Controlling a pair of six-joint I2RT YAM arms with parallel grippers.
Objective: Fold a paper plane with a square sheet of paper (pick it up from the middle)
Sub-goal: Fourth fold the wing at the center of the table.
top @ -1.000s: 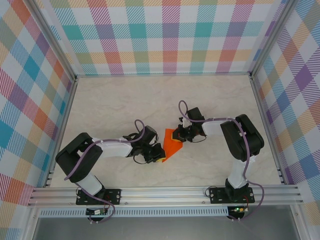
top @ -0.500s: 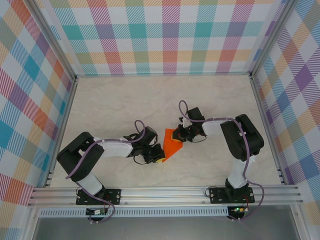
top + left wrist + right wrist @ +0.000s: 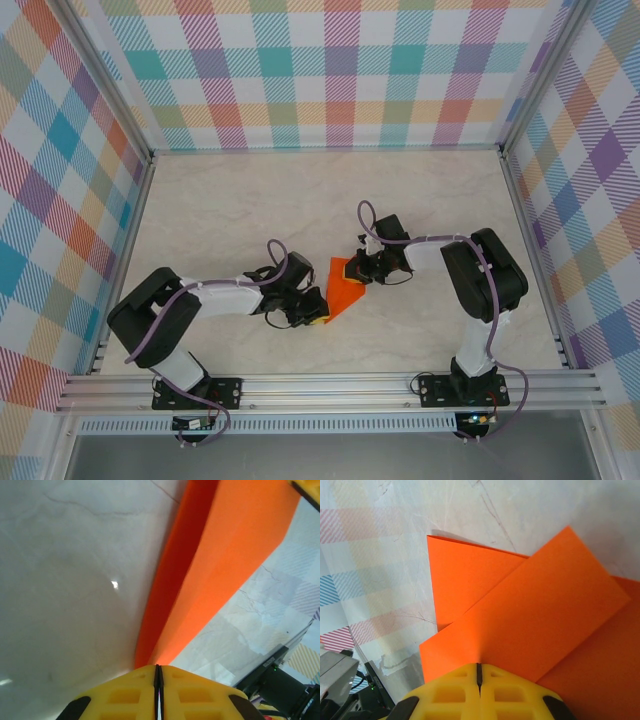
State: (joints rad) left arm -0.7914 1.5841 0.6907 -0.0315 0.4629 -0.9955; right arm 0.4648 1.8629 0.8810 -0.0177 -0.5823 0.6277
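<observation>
the orange paper (image 3: 346, 294) lies partly folded on the tabletop (image 3: 240, 205), between the two arms. the left end effector (image 3: 158, 668) is slightly open at one edge of it. the right end effector (image 3: 479, 667) is closed at the folded flap; i cannot tell whether it pinches or presses. best to anchor with the right and flatten the crease with edges aligned.
</observation>
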